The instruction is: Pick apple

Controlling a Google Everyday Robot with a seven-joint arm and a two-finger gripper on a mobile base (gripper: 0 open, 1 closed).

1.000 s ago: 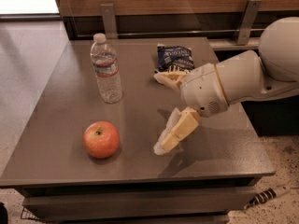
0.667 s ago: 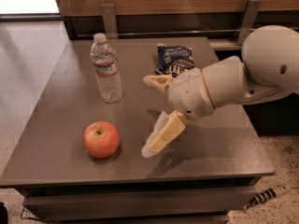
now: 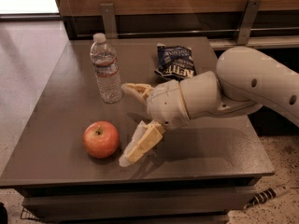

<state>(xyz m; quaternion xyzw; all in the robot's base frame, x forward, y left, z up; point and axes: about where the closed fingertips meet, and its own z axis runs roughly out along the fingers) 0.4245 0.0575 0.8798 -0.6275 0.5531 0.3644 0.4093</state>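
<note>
The red-orange apple (image 3: pixel 101 139) with a short dark stem sits on the dark grey table (image 3: pixel 60 111) near its front left. My gripper (image 3: pixel 128 122) comes in from the right on a white arm and is open and empty. One finger (image 3: pixel 140 145) reaches down just right of the apple, close to it but apart. The other finger (image 3: pixel 137 90) points left, beyond the apple and near the base of the bottle.
A clear water bottle (image 3: pixel 105 68) stands upright at the back left. A dark blue chip bag (image 3: pixel 175 62) lies at the back, partly behind my arm. A wooden wall with metal brackets runs behind the table. Floor lies to the left and right.
My gripper has moved left across the table, from right of centre to right beside the apple. The apple, bottle and bag have not moved.
</note>
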